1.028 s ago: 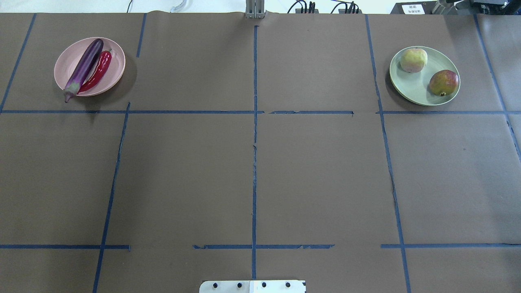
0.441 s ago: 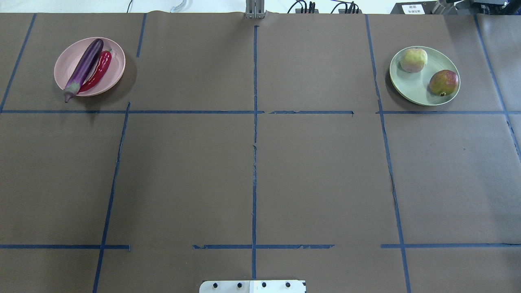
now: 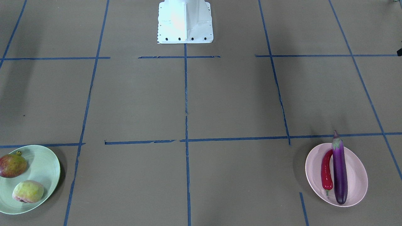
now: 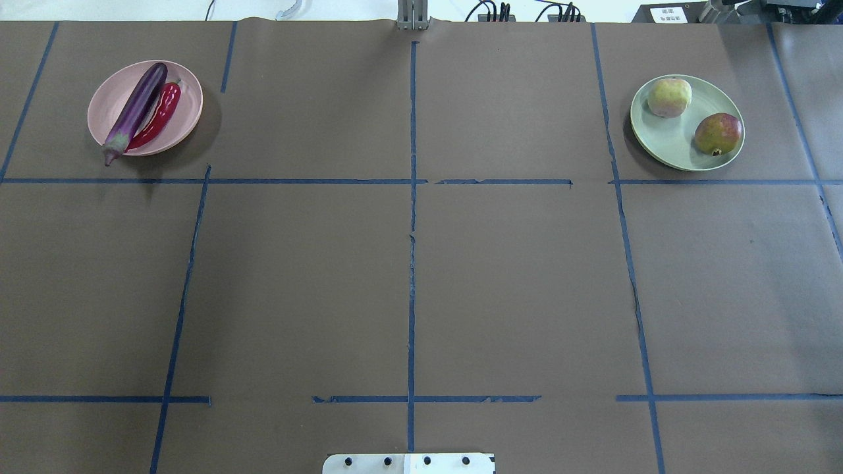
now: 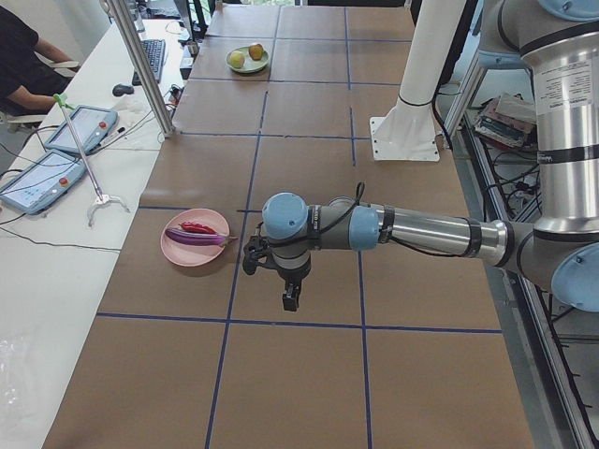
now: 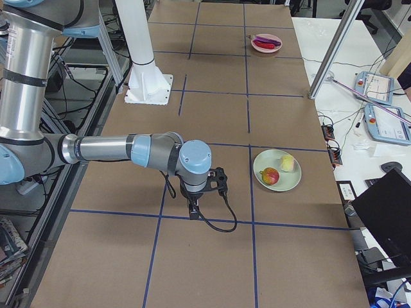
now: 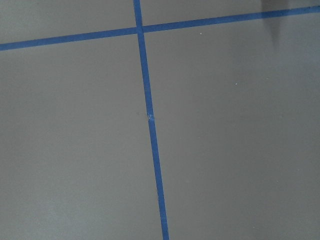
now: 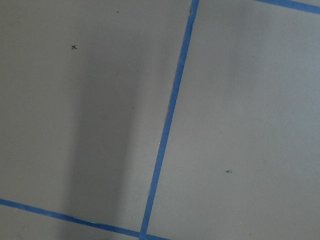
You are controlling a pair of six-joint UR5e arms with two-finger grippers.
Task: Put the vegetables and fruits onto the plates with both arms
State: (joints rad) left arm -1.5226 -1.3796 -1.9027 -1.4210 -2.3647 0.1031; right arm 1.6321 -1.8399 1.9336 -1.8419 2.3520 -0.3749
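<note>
On the pink plate (image 4: 108, 92) eggplant (image 4: 135, 108) and chili (image 4: 164, 105) lie unmoved, fruits (image 4: 669, 97) on green plate (image 4: 672, 141) far opposite it; task seems done. Of left gripper (image 5: 291, 301) and right gripper (image 6: 194, 210) I cannot tell, spread or pressed.

Brown paper-covered tabletop (image 4: 527, 296), blue tape grid (image 4: 411, 276), pale pink plate (image 4: 110, 99) far left, mint green plate (image 4: 668, 141) far right (both loaded), white base block (image 3: 185, 22).

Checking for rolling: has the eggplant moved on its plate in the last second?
No. The eggplant lies as before, its cap overhanging the pink plate just above the blue tape line.
</note>
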